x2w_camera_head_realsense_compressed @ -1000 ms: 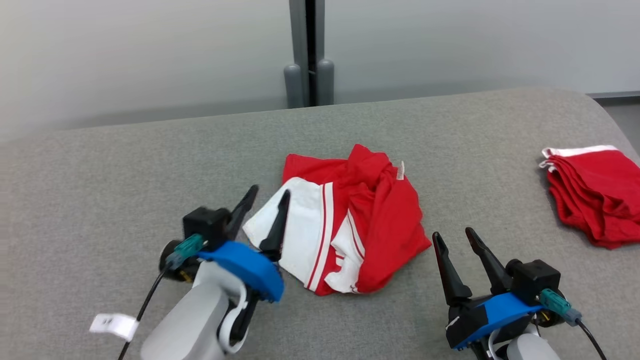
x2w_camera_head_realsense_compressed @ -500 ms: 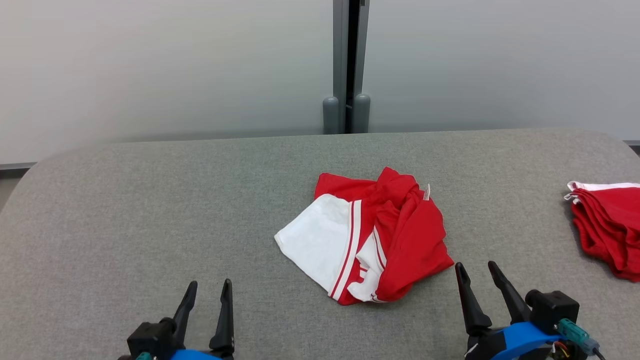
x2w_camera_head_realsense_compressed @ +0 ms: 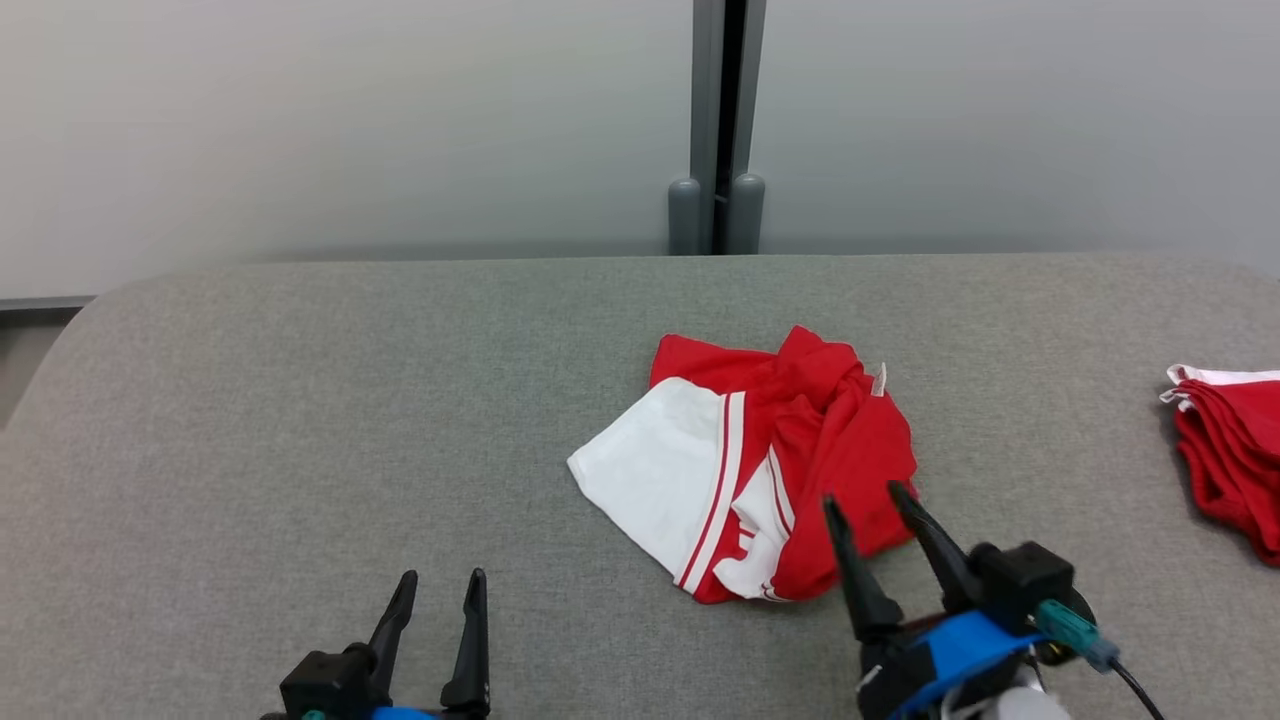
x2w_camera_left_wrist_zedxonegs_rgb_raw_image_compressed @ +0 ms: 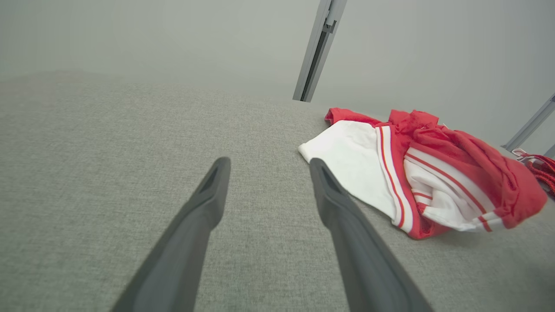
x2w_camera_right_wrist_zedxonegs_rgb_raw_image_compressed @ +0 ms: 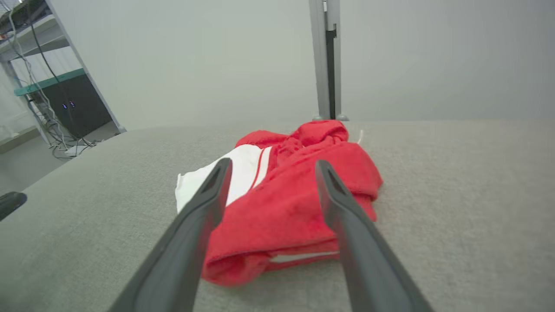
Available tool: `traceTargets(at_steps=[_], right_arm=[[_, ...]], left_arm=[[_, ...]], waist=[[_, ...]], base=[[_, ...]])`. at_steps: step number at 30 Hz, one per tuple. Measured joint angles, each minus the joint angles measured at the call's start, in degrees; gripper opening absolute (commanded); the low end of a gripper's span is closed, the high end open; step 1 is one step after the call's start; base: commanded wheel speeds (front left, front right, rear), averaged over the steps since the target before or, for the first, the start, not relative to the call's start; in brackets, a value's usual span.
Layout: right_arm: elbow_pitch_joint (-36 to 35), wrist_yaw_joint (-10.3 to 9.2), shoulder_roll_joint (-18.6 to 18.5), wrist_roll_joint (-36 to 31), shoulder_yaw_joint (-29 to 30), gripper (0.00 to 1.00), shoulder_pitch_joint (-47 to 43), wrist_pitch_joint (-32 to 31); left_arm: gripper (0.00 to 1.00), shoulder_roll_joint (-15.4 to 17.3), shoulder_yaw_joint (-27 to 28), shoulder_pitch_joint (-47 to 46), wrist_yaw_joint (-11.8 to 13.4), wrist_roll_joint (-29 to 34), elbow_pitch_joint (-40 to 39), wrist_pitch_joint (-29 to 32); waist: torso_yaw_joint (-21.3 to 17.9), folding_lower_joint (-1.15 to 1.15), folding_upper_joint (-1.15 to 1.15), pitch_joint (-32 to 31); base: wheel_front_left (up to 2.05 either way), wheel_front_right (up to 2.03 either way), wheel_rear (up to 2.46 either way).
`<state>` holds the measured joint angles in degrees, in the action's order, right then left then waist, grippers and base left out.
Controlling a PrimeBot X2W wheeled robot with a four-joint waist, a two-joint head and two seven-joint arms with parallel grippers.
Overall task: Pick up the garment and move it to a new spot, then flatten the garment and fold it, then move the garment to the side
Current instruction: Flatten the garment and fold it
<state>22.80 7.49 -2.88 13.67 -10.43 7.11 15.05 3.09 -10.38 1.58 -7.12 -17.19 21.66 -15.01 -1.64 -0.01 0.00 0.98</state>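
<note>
A crumpled red and white garment (x2w_camera_head_realsense_compressed: 760,460) lies in a heap on the grey padded table (x2w_camera_head_realsense_compressed: 300,420), a little right of centre. My right gripper (x2w_camera_head_realsense_compressed: 868,497) is open, its fingertips over the heap's near right edge; in the right wrist view the garment (x2w_camera_right_wrist_zedxonegs_rgb_raw_image_compressed: 295,203) sits between and beyond the two fingers, not gripped. My left gripper (x2w_camera_head_realsense_compressed: 442,578) is open at the bottom left, well apart from the cloth, with nothing between its fingers. In the left wrist view the garment (x2w_camera_left_wrist_zedxonegs_rgb_raw_image_compressed: 416,173) lies off to the right of that gripper (x2w_camera_left_wrist_zedxonegs_rgb_raw_image_compressed: 269,162).
A folded stack of red cloth with a white edge (x2w_camera_head_realsense_compressed: 1230,450) rests at the table's right edge. A grey post (x2w_camera_head_realsense_compressed: 717,120) stands behind the table against a pale wall. Shelving with cables (x2w_camera_right_wrist_zedxonegs_rgb_raw_image_compressed: 39,78) stands off to the left.
The left gripper drew back from the garment's white corner to the bottom left. The right gripper moved left and forward onto the heap's near right edge. The head camera shifted.
</note>
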Motion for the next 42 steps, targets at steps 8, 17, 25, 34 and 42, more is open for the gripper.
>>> traceTargets(at_steps=[8, 17, 25, 34, 42], right_arm=[[6.43, 0.0, 0.07, 2.64, -13.62, 1.0, 13.1, -1.12], [22.02, 0.0, 0.09, 2.93, -16.93, 1.0, 27.21, -8.99], [33.77, 0.0, 0.08, -0.18, -16.36, 1.0, 31.92, -17.75], [34.6, -0.09, -0.02, 2.34, -17.27, 0.0, 33.3, -19.82], [23.6, -0.01, -0.1, 11.28, -21.29, 0.0, 37.21, -2.69]], left_arm=[[1.0, -0.13, -5.27, -2.3, -0.25, -1.75, 0.81, 0.01], [1.0, -0.16, -8.93, -5.21, -0.26, -3.34, 1.68, 0.01], [1.0, -0.15, -10.49, -6.88, -0.26, -4.67, 1.72, 0.01], [1.0, -0.15, -10.63, -7.41, -0.26, -5.6, 1.88, 0.01], [1.0, -0.18, -11.21, -7.68, -0.26, -5.59, 1.89, 0.01]], waist=[[4.27, 0.01, 0.0, 2.6], [12.13, 0.01, 0.0, 6.16], [17.28, 0.02, 0.0, 10.42], [17.84, 0.01, 0.0, 11.95], [16.7, 0.01, 0.0, 10.17]], base=[[0.0, 0.0, 0.0], [0.0, 0.0, 0.0], [0.0, 0.0, 0.0], [0.0, 0.0, 0.0], [0.0, 0.0, 0.0]])
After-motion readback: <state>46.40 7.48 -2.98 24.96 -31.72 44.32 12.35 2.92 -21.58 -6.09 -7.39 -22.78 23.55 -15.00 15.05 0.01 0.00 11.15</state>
